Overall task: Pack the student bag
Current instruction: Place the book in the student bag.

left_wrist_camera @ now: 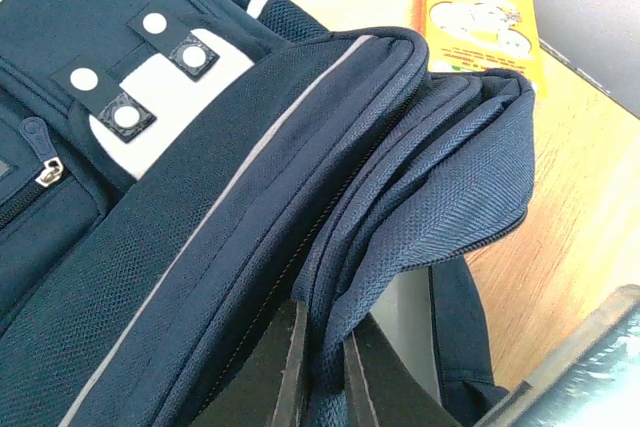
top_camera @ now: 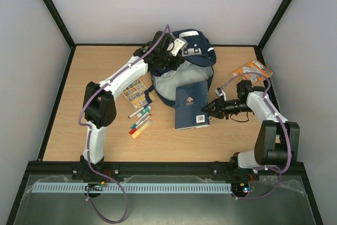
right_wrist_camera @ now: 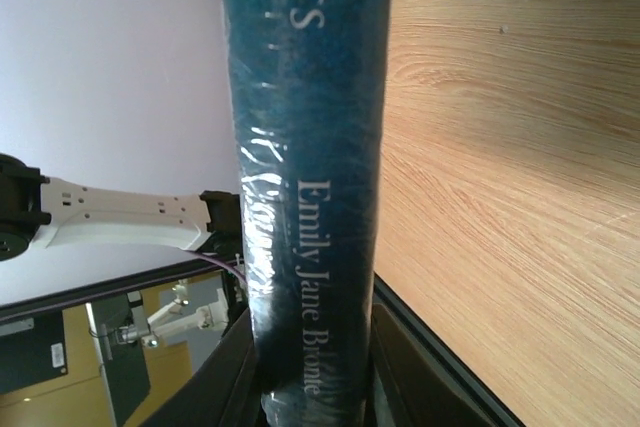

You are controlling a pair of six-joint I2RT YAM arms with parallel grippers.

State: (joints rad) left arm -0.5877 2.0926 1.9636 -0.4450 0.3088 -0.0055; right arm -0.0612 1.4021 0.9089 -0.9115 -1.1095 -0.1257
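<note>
From the overhead view I have the student bag (top_camera: 196,55) at the far middle of the table (top_camera: 105,146), lying with its mouth open toward the arms and the pale grey lining showing.

The left gripper (top_camera: 162,59) sits at the far left rim of that mouth. On the left wrist view the left gripper (left_wrist_camera: 325,332) has its jaws drawn almost together, pinching a fold of the bag's (left_wrist_camera: 200,247) navy mesh fabric right beside the zip track. The fold runs up and away from the fingertips, and the front patches with white snaps lie to the left of it.

The right gripper (top_camera: 211,108) comes in from the right, clamped on the right edge of a dark blue book (top_camera: 190,104). The right wrist view shows the right gripper (right_wrist_camera: 315,317) with a finger pressed to each side of the book's (right_wrist_camera: 305,147) spine, author's name in pale letters between them. The book's far end overlaps the near lip of the bag's mouth — whether it rests on the lip or has gone inside, I cannot tell. This gripper itself is on the near side of the bag, not touching it.

Left of the bag lie a printed card sheet (top_camera: 136,92) and some markers (top_camera: 139,122); an orange packet (top_camera: 253,71) sits at the far right.
</note>
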